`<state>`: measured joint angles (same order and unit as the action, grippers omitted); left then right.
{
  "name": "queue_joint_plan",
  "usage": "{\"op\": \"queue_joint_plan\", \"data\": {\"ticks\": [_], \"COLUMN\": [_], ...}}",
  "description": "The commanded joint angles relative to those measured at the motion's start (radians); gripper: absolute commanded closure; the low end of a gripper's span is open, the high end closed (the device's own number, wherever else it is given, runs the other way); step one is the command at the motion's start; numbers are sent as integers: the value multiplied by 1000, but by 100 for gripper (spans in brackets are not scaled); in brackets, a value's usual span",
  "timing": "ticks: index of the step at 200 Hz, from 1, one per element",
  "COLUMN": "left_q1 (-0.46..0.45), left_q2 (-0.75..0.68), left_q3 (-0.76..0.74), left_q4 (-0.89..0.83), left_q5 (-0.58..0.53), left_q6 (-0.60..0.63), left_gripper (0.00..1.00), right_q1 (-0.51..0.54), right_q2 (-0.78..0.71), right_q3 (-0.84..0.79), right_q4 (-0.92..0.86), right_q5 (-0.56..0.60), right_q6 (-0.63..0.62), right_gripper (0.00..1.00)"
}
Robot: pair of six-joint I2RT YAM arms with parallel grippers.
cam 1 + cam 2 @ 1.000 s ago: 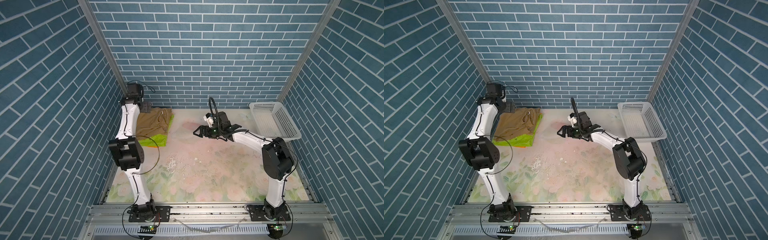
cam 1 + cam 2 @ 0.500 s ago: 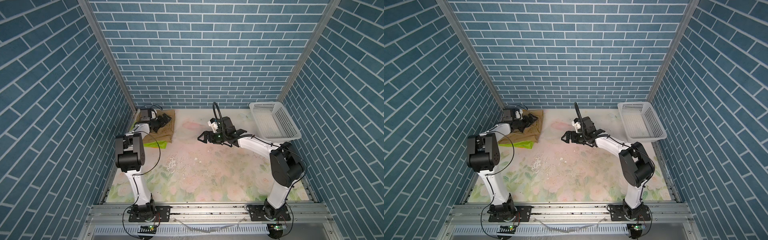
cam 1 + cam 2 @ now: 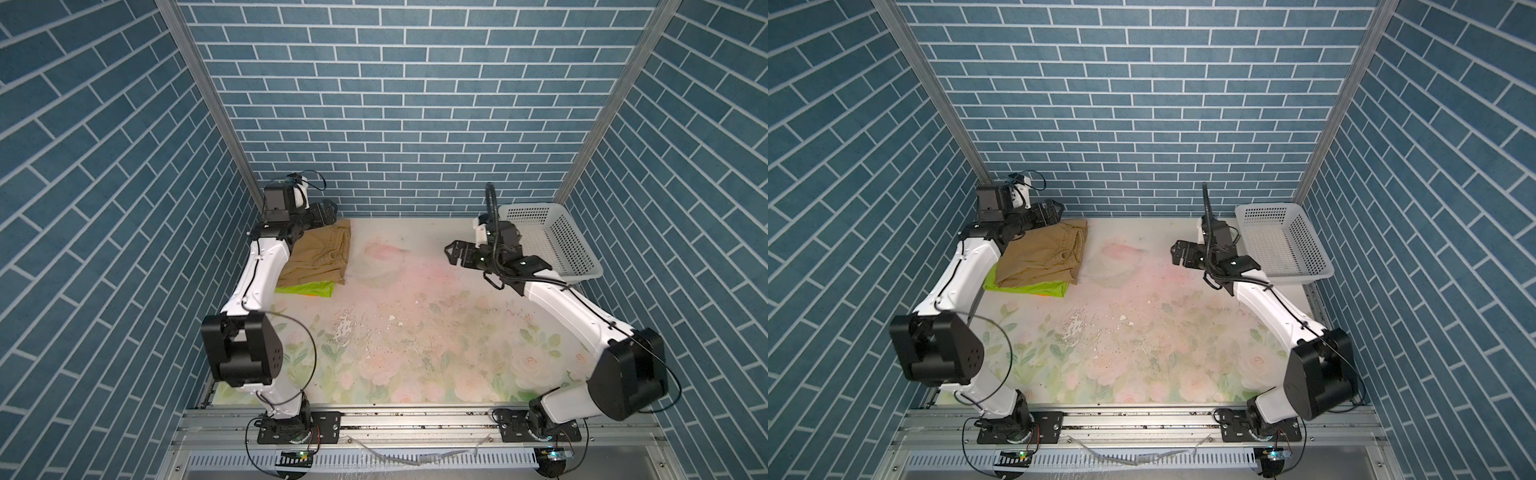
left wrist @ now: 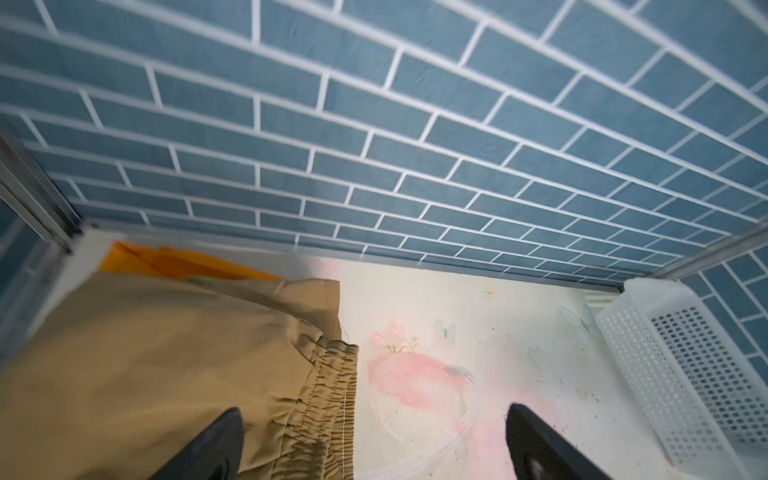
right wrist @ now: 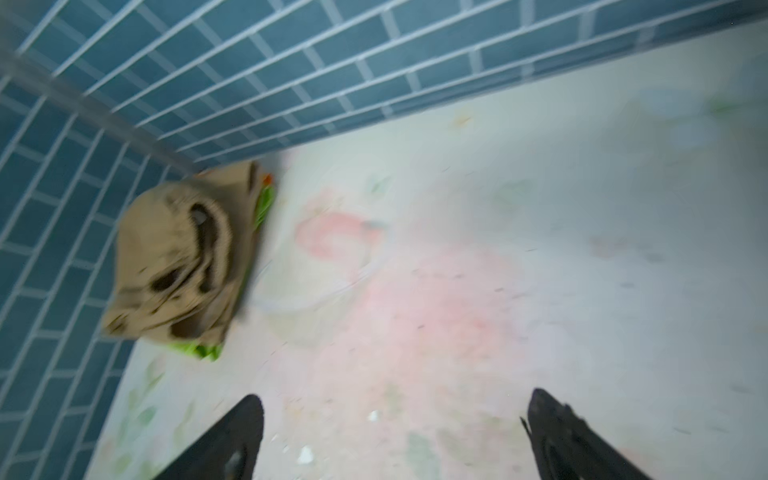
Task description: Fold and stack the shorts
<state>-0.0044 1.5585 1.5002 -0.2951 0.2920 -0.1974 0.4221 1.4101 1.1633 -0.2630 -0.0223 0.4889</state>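
The shorts lie stacked in the back left corner. The tan-brown pair point(image 3: 322, 257) point(image 3: 1042, 259) is on top, with its gathered waist point(image 4: 332, 395) toward the table's middle. The lime green pair point(image 3: 305, 287) point(image 5: 199, 351) sticks out beneath it. Only an orange edge point(image 4: 174, 264) of a third pair shows at the wall side. My left gripper point(image 3: 327, 209) point(image 4: 374, 415) hangs open over the stack's back edge, holding nothing. My right gripper point(image 3: 452, 254) point(image 5: 395, 399) is open and empty above bare table, far right of the stack.
A white perforated basket point(image 3: 530, 207) point(image 4: 648, 374) stands at the back right, just behind my right wrist. Blue brick walls close in the back and both sides. The flowered table cover point(image 3: 395, 332) has scuffed flakes in its middle.
My left arm dipped down to the stack and now has come up again, with its gripper over the stack's back edge. My right gripper has drawn away rightward toward the basket. The stack lies still.
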Motion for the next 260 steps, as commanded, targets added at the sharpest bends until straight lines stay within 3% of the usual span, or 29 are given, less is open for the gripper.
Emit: {"op": "queue_joint_plan", "data": {"ticks": [1,37,67,97,123,152,170,189,236,253,260], "left_q1": [-56,-57,-57,-51,-46,-17,-9,-20,-25,-26,-26], "left_q2": [-139,-366,-418,-418,-321,-195,-140,-66,-50,-36,-37], "left_q3": [-193,-618,-797,-984,-1041,-1062,-1037,-1078,-1107,-1119,-1105], "left_q4": [53,331,374,536,696,884,912,1059,1125,1168,1133], "left_q5": [-225,-477,-607,-681,-663,-573,-510,-454,-450,-382,-365], "left_q6": [180,177,102,100,117,137,178,218,225,255,262], "left_gripper": [1,0,0,0,0,0,0,0,0,1,0], "right_q1": [-62,-128,-135,-142,-146,-147,-149,-164,-205,-276,-325], "right_q2": [-69,-134,-154,-139,-76,-5,17,93,162,146,146], "right_q3": [-104,-355,-514,-702,-831,-890,-890,-907,-984,-1008,-1017], "right_q4": [-42,248,435,794,1109,1296,1321,1437,1656,1651,1638], "right_q5": [388,587,681,705,694,659,601,589,588,447,329], "right_q6": [-155,-366,-462,-529,-588,-596,-627,-642,-596,-543,-509], "right_gripper": [1,1,1,1,1,1,1,1,1,1,1]}}
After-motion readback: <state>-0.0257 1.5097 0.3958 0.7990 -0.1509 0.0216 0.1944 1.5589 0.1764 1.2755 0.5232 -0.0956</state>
